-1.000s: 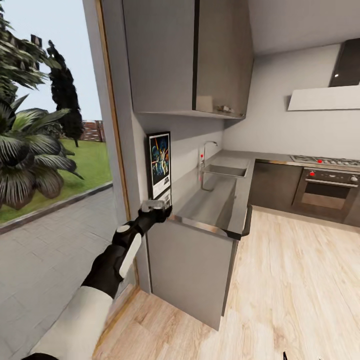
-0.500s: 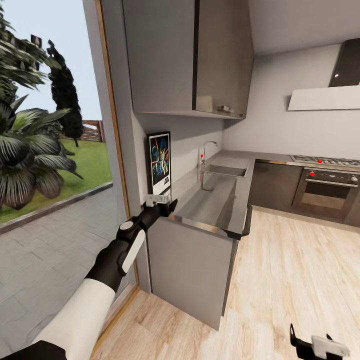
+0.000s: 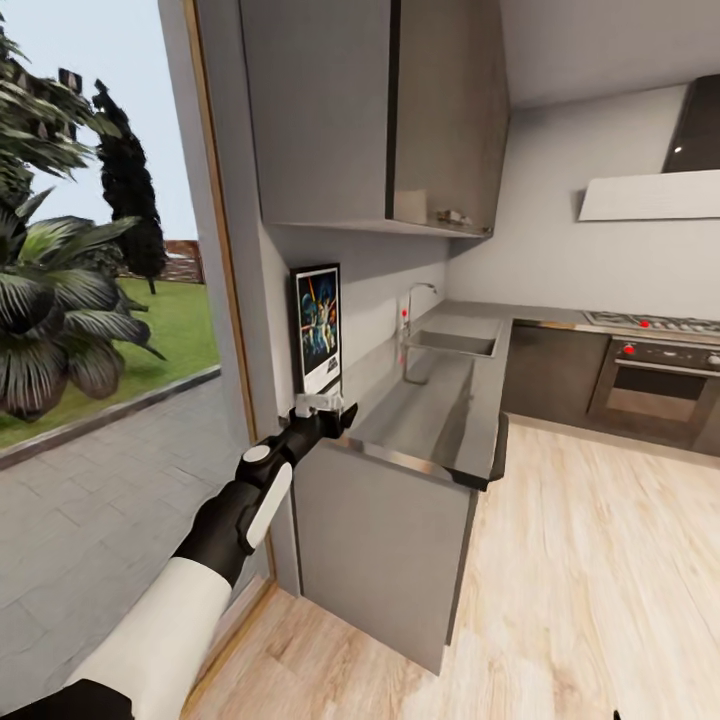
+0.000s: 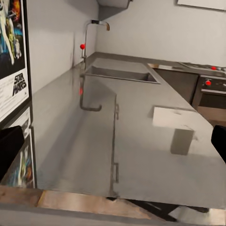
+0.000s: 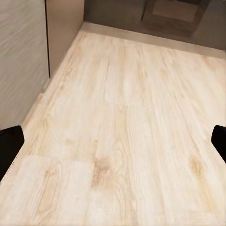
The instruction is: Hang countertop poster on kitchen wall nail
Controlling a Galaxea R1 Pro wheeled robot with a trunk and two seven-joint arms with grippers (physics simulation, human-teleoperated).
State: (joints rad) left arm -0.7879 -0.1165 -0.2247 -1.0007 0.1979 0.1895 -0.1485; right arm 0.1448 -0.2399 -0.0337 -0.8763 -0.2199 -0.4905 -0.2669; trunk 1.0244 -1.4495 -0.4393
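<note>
- Your left gripper [image 3: 325, 409] sits at the near left end of the kitchen countertop [image 3: 440, 420], fingers spread wide with steel between them, gripping nothing.
- The poster [image 3: 317, 325] stands upright on that end, against the wall, just above the gripper.
- Your right gripper [image 5: 113, 143] hangs spread over the wooden floor [image 5: 122, 141].

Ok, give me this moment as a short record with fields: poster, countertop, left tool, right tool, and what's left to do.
poster: upright on the near end of the countertop, against the wall, not lifted
kitchen countertop: shiny grey steel, with sink and tap farther along
left tool: open, at the poster's bottom edge, fingers spread at the left wrist view's edges
right tool: fingers wide apart over the wooden floor, holding nothing
left to do: grasp, lift and hang the poster
</note>
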